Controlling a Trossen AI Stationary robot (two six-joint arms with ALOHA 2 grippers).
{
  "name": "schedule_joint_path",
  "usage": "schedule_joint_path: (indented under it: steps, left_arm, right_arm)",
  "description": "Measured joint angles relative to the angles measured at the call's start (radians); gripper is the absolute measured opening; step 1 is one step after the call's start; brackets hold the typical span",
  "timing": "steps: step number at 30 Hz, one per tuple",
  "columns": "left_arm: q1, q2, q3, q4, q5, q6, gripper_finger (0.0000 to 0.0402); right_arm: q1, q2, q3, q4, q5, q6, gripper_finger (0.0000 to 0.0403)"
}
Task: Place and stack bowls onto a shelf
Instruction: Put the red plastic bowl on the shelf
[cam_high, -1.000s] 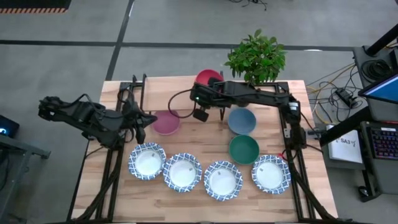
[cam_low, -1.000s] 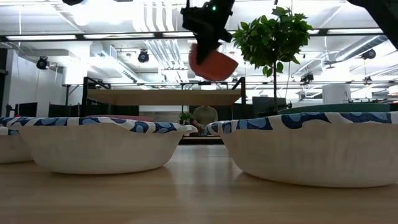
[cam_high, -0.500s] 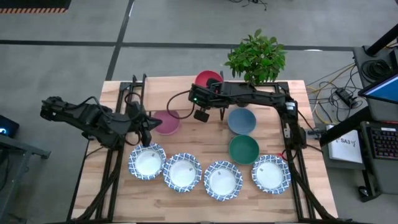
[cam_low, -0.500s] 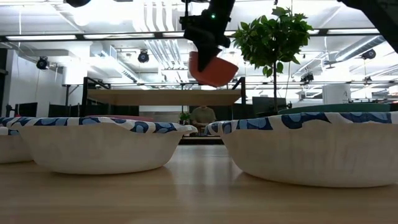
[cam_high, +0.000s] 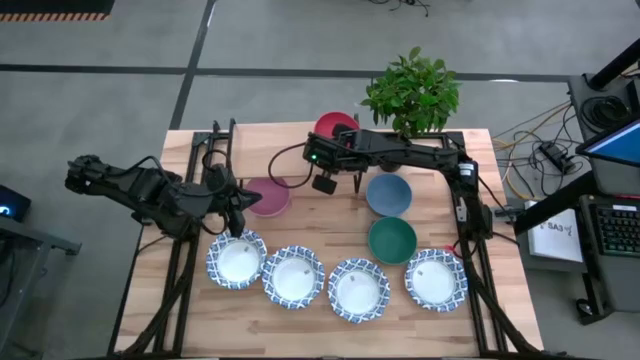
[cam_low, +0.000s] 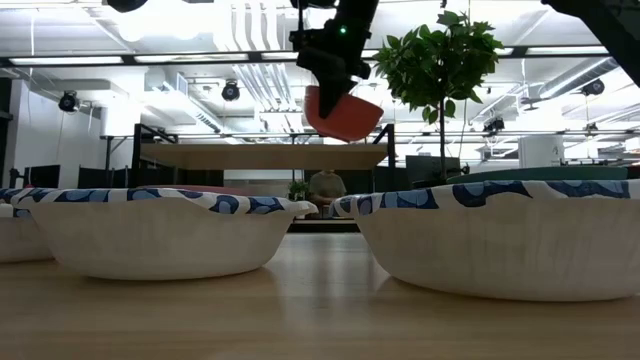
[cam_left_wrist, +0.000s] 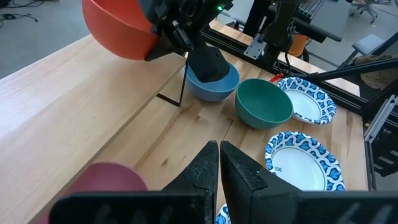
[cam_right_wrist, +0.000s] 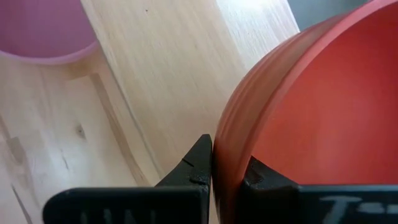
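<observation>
1. The right hand (cam_high: 322, 152) hung above the shelf (cam_low: 262, 155), its fingers pinching the rim of the red bowl (cam_low: 342, 112).
2. In the right wrist view one finger (cam_right_wrist: 194, 163) sat on the outside of the red bowl's (cam_right_wrist: 311, 112) wall and the other inside it, with the shelf's (cam_right_wrist: 180, 68) light board beneath.
3. The low view showed the red bowl tilted and clear of the shelf top, held in the air near the shelf's right end.
4. The left hand (cam_high: 236, 208) hovered over the counter (cam_high: 330, 225) in front of the shelf, its fingers pressed together and holding nothing.
5. The pink bowl (cam_high: 267, 197) lay just beside the left hand, on the counter at the shelf's front edge.
6. In the left wrist view the closed fingers (cam_left_wrist: 205, 163) pointed along the shelf's front edge toward the blue bowl (cam_left_wrist: 212, 84) and the green bowl (cam_left_wrist: 263, 102).
7. The blue bowl (cam_high: 388, 194) stood just past the shelf's right end, and the green bowl (cam_high: 392, 240) stood farther out from the shelf, just beyond the blue one.
8. Four white bowls with blue patterned rims (cam_high: 296, 275) stood in a row along the counter's front edge, well apart from the shelf.
9. A potted plant (cam_high: 412, 92) stood at the shelf's right end.
</observation>
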Motion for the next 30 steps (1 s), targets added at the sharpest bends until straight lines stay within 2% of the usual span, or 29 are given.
schedule_joint_path:
  steps: [22,30]
  left_arm:
    - [0.000,0.038,0.000,0.046,0.001,0.021,0.0000]
    - [0.000,0.057,0.000,0.045,0.001,0.023,0.0000]
  right_arm:
    - [0.001,0.000,-0.046,0.007,-0.001,-0.009,0.0010]
    - [-0.001,0.000,-0.047,0.076,0.000,-0.008,0.0052]
